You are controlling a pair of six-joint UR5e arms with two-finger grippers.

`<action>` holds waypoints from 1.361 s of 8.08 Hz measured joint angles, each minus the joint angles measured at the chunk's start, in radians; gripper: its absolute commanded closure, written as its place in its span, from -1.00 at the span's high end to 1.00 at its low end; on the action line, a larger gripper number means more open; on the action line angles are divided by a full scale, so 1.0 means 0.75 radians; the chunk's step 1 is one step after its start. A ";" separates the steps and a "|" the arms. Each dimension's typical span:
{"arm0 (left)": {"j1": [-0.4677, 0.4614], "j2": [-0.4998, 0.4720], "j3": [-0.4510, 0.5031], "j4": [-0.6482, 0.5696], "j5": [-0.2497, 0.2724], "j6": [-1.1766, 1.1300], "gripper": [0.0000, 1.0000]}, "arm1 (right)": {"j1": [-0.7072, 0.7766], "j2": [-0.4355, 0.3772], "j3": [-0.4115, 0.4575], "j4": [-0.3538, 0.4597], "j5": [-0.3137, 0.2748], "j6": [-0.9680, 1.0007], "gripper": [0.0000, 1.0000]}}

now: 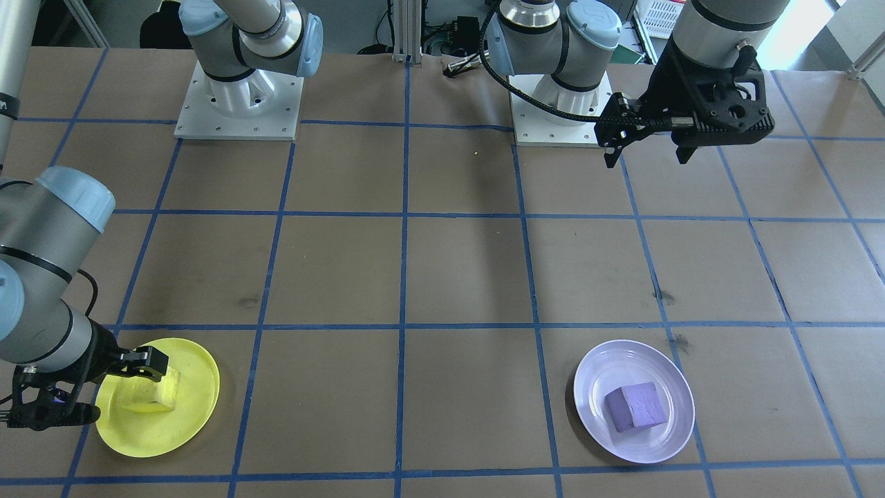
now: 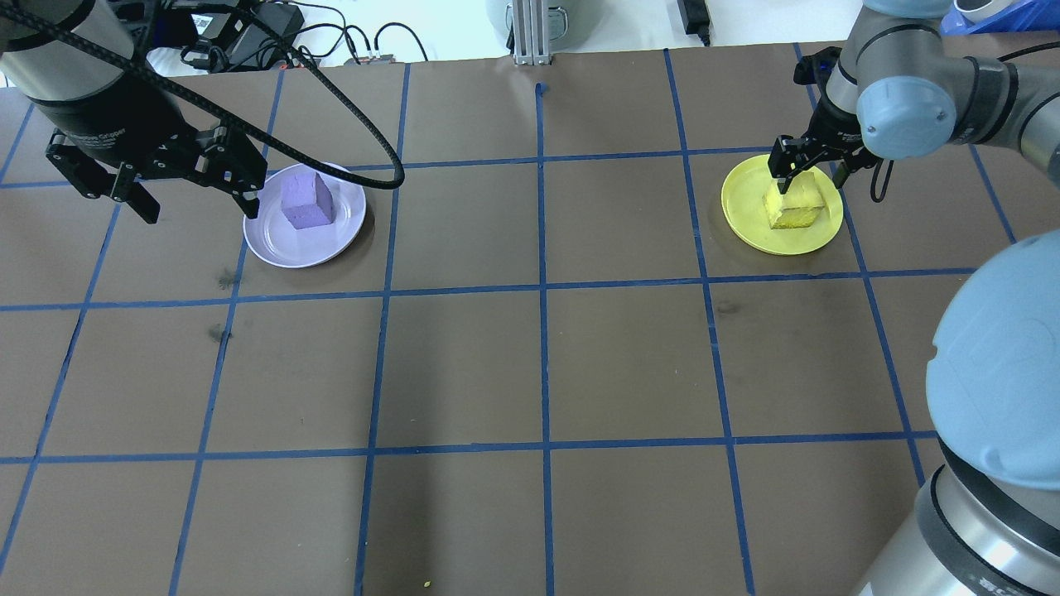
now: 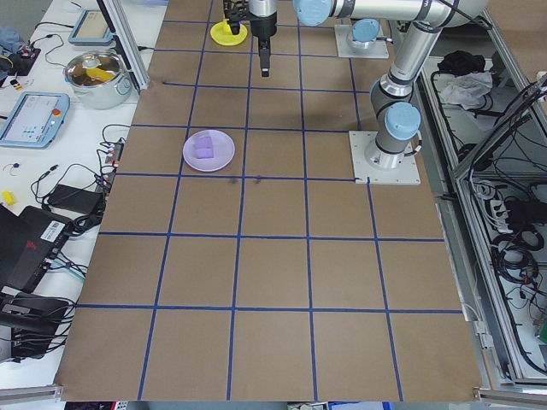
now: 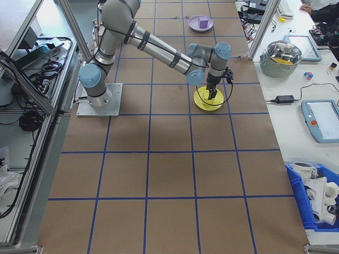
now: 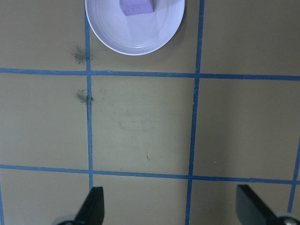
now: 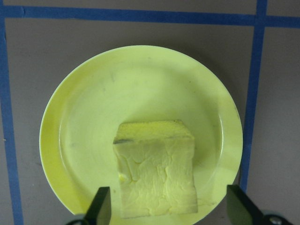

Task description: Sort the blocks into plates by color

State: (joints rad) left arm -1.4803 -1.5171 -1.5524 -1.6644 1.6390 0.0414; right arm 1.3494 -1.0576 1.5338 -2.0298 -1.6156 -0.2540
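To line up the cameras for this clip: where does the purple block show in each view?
Front-facing: purple block lower right, in the lavender plate.
Overhead: upper left, in the plate.
Exterior left: left of centre.
Exterior right: top centre.
Left wrist: top edge, cut off.
Right wrist: not in view.
Shared landmark: the lavender plate under it.

A white mug (image 4: 303,170) in the blue bin (image 4: 318,209) by the table's corner carries the word "HOME" (its smaller print is illegible), and faint lettering on the left gripper's (image 2: 189,195) body cannot be read.
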 measured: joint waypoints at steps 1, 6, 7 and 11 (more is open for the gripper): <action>0.000 -0.001 0.000 0.000 0.001 0.000 1.00 | 0.000 -0.020 -0.005 0.015 0.001 0.000 1.00; 0.000 0.000 0.000 0.002 0.003 0.000 1.00 | 0.032 -0.421 0.007 0.240 0.016 0.047 1.00; 0.000 0.000 0.000 0.002 0.003 0.000 1.00 | 0.040 -0.533 0.014 0.351 0.017 0.107 1.00; 0.000 0.000 0.000 0.002 -0.002 0.000 1.00 | 0.187 -0.823 0.106 0.569 0.021 0.260 1.00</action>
State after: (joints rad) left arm -1.4802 -1.5172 -1.5524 -1.6628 1.6372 0.0414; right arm 1.4894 -1.6750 1.6133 -1.6030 -1.6000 -0.0588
